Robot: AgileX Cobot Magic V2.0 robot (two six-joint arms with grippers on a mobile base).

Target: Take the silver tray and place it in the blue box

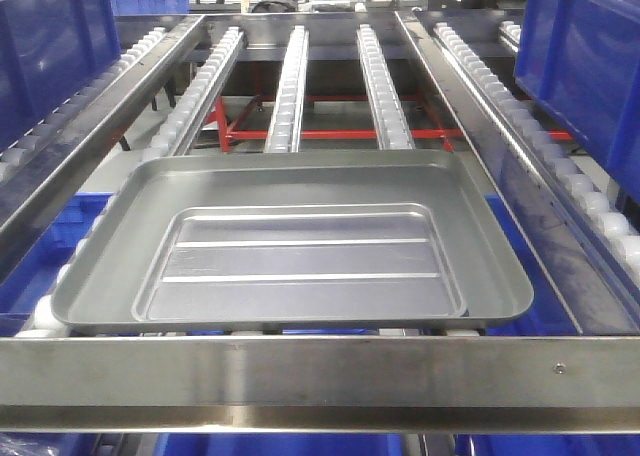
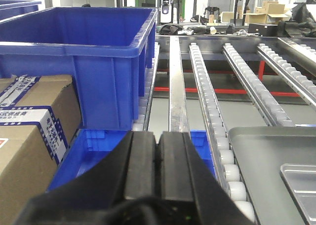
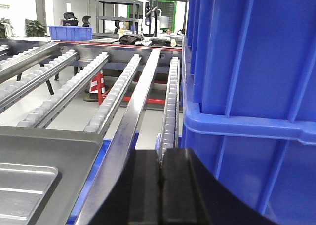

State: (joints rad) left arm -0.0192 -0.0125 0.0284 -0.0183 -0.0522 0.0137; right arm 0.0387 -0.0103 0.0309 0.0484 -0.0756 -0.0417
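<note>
left gripper (image 2: 158, 171) is pressed fully together, pinching nothing; right gripper (image 3: 160, 188) is likewise closed on nothing. neither touches the silver tray (image 1: 300, 238), which lies flat on the roller rails (image 1: 291, 81), its near edge just behind the front steel bar (image 1: 320, 371). likely risks: closed jaws would shove the tray along the free-turning rollers instead of gripping its thin rim; a one-sided lift of so wide a tray could tilt and slip; it may catch on the wall of a blue box (image 2: 79, 52) beside the rails.
</note>
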